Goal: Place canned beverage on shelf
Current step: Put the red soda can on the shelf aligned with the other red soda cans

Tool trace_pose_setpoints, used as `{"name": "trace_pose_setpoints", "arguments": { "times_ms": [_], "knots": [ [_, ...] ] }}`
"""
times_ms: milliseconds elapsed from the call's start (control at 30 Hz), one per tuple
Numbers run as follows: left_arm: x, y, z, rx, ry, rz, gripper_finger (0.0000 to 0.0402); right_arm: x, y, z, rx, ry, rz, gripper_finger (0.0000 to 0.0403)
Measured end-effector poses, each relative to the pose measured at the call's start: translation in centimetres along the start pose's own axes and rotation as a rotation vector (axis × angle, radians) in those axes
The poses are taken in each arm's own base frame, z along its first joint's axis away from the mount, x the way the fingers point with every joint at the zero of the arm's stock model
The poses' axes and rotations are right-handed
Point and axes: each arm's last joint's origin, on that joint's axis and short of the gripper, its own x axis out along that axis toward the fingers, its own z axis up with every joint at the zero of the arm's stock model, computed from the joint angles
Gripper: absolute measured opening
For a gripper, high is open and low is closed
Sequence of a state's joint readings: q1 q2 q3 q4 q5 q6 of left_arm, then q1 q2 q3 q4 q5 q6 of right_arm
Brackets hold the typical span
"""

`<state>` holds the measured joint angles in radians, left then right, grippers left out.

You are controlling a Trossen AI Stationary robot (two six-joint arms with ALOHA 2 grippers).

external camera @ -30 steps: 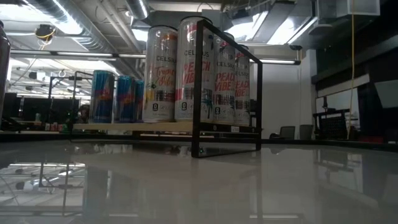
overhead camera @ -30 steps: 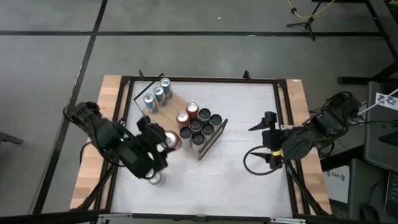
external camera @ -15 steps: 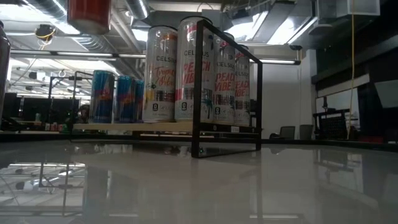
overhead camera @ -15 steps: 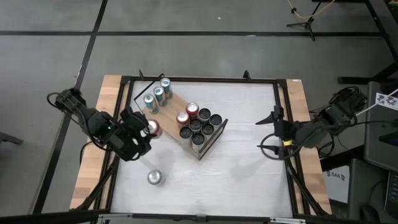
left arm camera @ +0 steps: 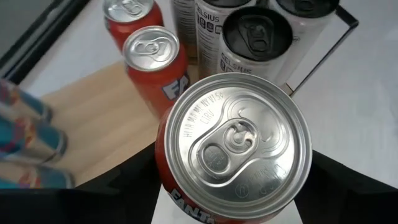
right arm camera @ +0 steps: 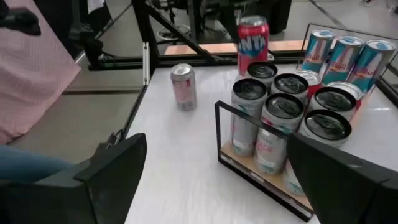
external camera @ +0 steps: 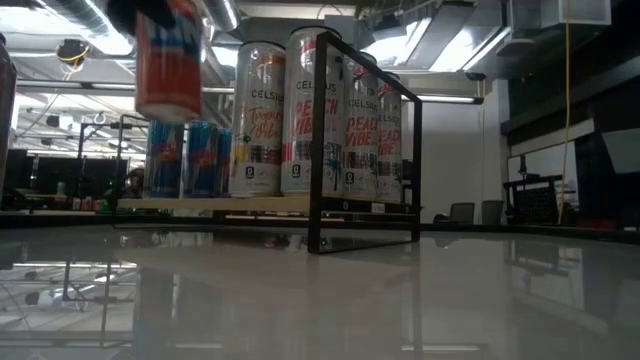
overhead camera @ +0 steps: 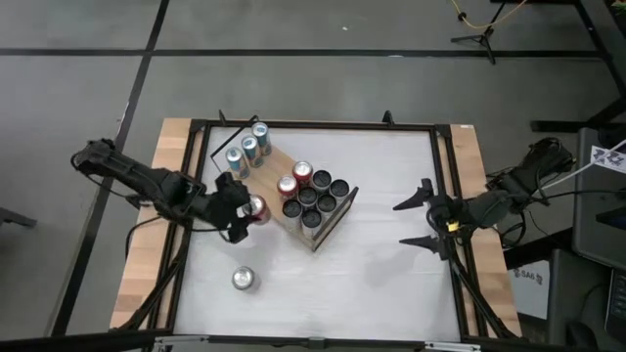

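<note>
My left gripper (overhead camera: pixel 245 208) is shut on a red Fanta can (overhead camera: pixel 257 208), held upright in the air just off the near left side of the shelf (overhead camera: pixel 277 166). The shelf is a light-wood board on a black wire frame. On it stand blue cans (overhead camera: pixel 246 147), two red cans (overhead camera: pixel 294 179) and several black-topped Celsius cans (overhead camera: pixel 318 200). In the low view the red Fanta can (external camera: pixel 168 60) hangs well above the tabletop. My right gripper (overhead camera: pixel 423 221) stands open near the right edge, holding nothing. My left gripper pinches the red can's side wall (left arm camera: pixel 180 199), below the top rim, between its two fingers (left arm camera: pixel 124 186), one on each side. The fingers come from the table's left, slanting down. The can stays upright, its top (left arm camera: pixel 233 140) up, lifted clear of table and shelf.
A loose silver can (overhead camera: pixel 243 279) stands on the white tabletop toward the near left. The black frame rail (overhead camera: pixel 313 125) runs round the table. Free white surface lies between the shelf and my right gripper. A person's pink sleeve (right arm camera: pixel 34 68) shows beyond the table's edge.
My left gripper has carried the red can from the near side toward the far left, then back close to the shelf, and has sunk with it. The can has stayed upright. My right gripper has turned.
</note>
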<state>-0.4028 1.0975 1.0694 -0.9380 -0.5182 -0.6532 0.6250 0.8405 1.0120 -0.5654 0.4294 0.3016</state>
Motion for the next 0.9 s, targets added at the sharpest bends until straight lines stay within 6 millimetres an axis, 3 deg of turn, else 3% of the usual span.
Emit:
{"name": "trace_pose_setpoints", "arguments": {
  "times_ms": [167, 500, 900],
  "knots": [
    [2.3, 1.4, 0.3, 0.055, 0.032, -0.042, 0.0276, 1.4, -0.9, -1.1, 0.036, -0.026, 0.001, 0.0381],
    [6.8, 4.1, -0.2, 0.119, 0.04, -0.179, 0.0276, 3.2, -2.3, -1.3, 0.094, -0.02, 0.04, 0.0381],
    [9.2, 6.7, -0.9, 0.144, 0.031, -0.256, 0.0276, 3.3, -2.9, -1.0, 0.11, -0.04, 0.027, 0.0381]
  ]
}}
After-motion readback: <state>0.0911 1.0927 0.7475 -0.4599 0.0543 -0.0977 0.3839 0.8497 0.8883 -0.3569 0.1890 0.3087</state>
